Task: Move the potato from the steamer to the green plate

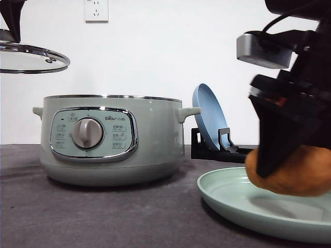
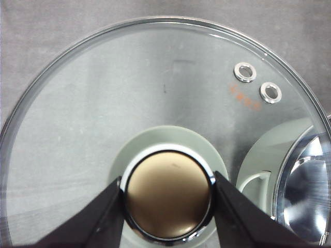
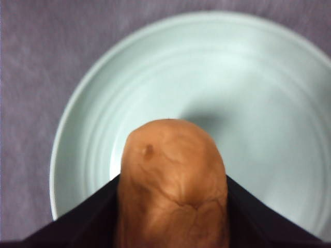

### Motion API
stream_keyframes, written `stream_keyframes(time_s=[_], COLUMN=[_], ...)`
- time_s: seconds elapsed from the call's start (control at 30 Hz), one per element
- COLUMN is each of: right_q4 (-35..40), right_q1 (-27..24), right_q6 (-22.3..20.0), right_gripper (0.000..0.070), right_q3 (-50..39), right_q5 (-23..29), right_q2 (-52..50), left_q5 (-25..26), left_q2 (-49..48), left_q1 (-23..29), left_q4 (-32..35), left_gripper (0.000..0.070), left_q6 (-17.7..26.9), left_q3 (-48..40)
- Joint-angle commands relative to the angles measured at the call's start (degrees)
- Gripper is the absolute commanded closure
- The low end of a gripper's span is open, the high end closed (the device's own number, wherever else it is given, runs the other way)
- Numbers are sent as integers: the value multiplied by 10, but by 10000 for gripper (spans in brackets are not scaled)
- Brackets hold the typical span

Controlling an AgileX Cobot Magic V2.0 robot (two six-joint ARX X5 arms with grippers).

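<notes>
You are most of the way through: the potato [image 1: 295, 173] is out of the steamer [image 1: 111, 137] and hangs at the lower right of the front view, clamped between the jaws of your right gripper [image 3: 173, 206], directly over the green plate [image 1: 232, 199]. In the right wrist view the potato's [image 3: 173, 181] shadow falls on the plate's [image 3: 258, 103] middle, so I judge it is above the surface rather than resting on it, though the front view is too blurred at that edge to be sure of the gap. Your left gripper [image 2: 168, 204] is closed around the knob [image 2: 168, 199] of the glass lid [image 1: 31, 57], holding it level in the upper left of the front view, well above the open pot. What is left, as far as you can see here, is to lower the potato onto the plate, release it and back the arm away; the task itself does not ask for the lid to go back. The light blue plate [image 1: 208, 116] leans in its black rack [image 1: 214, 147] behind, apart from all this.
</notes>
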Motion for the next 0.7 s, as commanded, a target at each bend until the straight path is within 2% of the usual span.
stream_keyframes(time_s=[0.0, 0.2, 0.37, 0.67], right_q4=[15, 39, 44, 47], right_q1=[-3, -49, -79, -83], right_q6=[11, 15, 15, 13], right_gripper=[494, 494, 494, 494], right_q3=[1, 0, 0, 0], right_q5=[2, -8, -53, -60], right_q2=[10, 31, 60, 71], left_q5=[3, 3, 3, 3], left_q2=[7, 7, 7, 7], left_q1=[-1, -1, -1, -1], left_q4=[15, 15, 15, 15], left_gripper=[700, 700, 700, 700], left_q6=[-1, -2, -2, -2], left_q3=[20, 20, 20, 20])
